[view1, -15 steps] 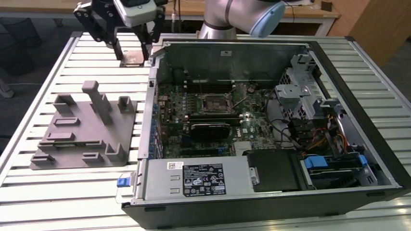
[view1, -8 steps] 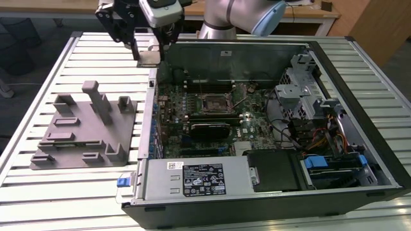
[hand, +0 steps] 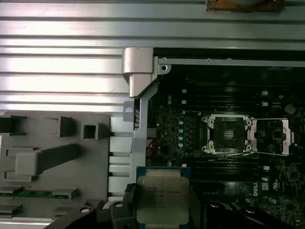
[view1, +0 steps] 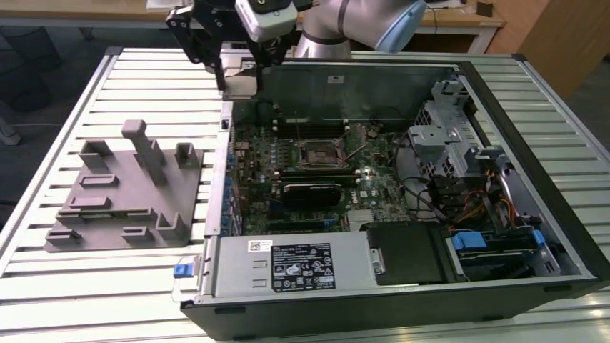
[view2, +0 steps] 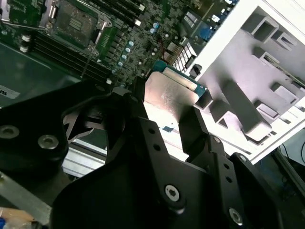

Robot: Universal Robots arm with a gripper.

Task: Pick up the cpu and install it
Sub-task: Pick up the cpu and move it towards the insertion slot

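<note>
Second wrist view: gripper (view2: 167, 109) with jaws clenched on opposite edges of the cpu (view2: 172, 88), held in the air clear of the motherboard (view2: 143, 43). Exterior view: cpu hangs over the far corner of the computer case (view1: 381, 311), toward the exterior view's left, well apart from the open socket (view1: 318, 152).

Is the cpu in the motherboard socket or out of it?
Out. The tool grips the cpu in the air, apart from the socket, which lies empty with its cover open.
</note>
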